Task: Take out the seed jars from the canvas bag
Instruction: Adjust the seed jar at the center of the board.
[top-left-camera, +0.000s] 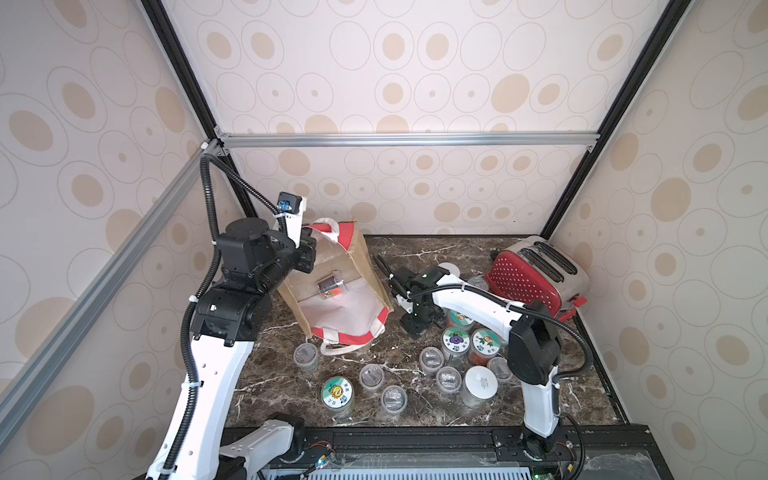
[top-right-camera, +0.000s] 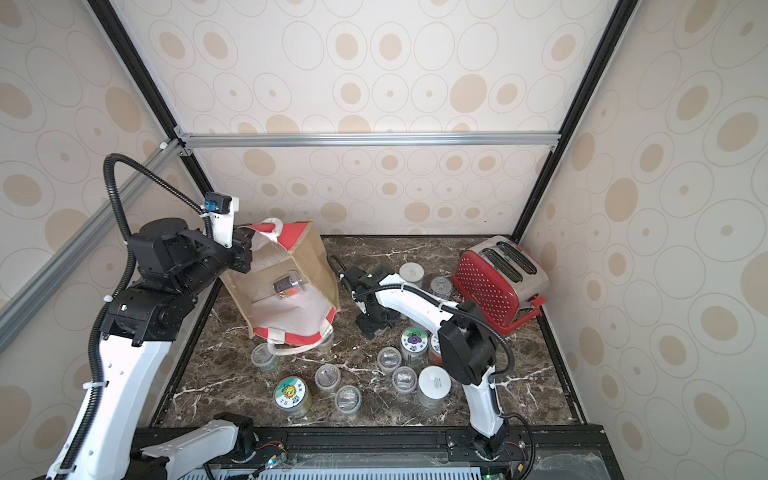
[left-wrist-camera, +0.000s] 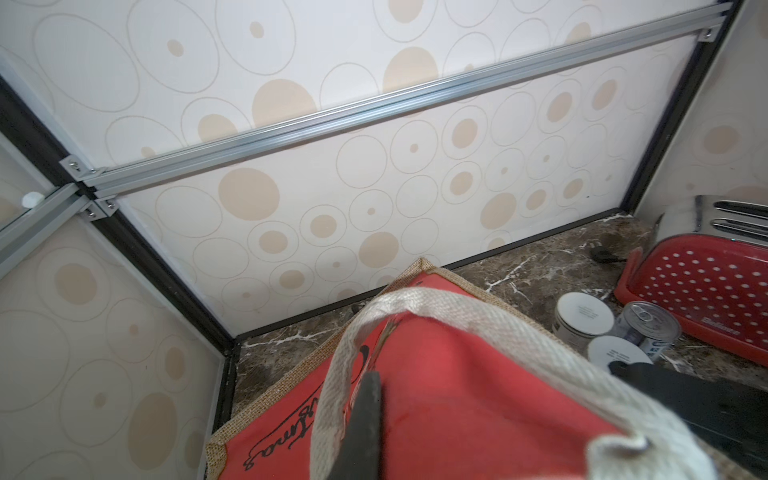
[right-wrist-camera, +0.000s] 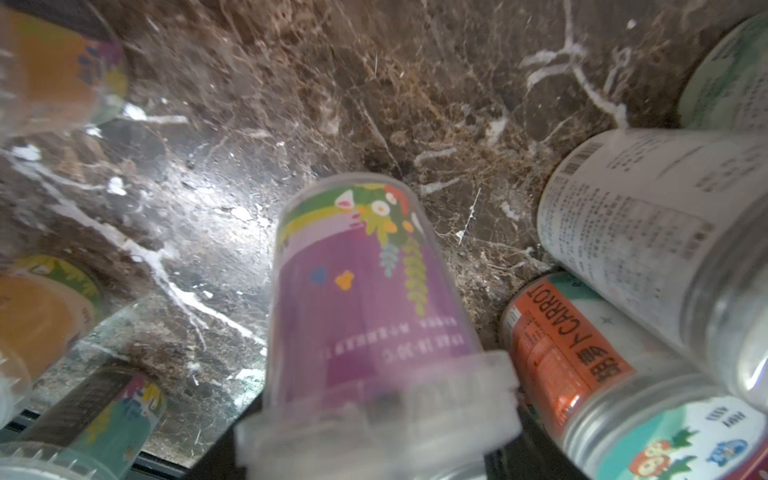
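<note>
The canvas bag (top-left-camera: 360, 266) (top-right-camera: 309, 266) lies tipped with its mouth toward the table's front. One seed jar (top-left-camera: 330, 286) (top-right-camera: 286, 286) rests on its white lining. At the bag's upper left rim my left gripper (top-left-camera: 309, 254) (top-right-camera: 245, 254) is shut on the red panel (left-wrist-camera: 478, 399) beside the rope handle (left-wrist-camera: 436, 307). My right gripper (top-left-camera: 415, 326) (top-right-camera: 374, 326) points down right of the bag. It is opening around the lid of a purple-labelled jar (right-wrist-camera: 365, 291), just over the marble. Several more jars (top-left-camera: 337, 392) (top-right-camera: 291, 395) stand along the front.
A red polka-dot toaster (top-left-camera: 536, 274) (top-right-camera: 498, 274) (left-wrist-camera: 698, 286) fills the back right corner. White-lidded jars (left-wrist-camera: 584, 316) and a metal can (left-wrist-camera: 648, 324) stand beside it. A carrot-labelled jar (right-wrist-camera: 561, 353) and a white-labelled one (right-wrist-camera: 648, 232) crowd my right gripper. Walls close in on three sides.
</note>
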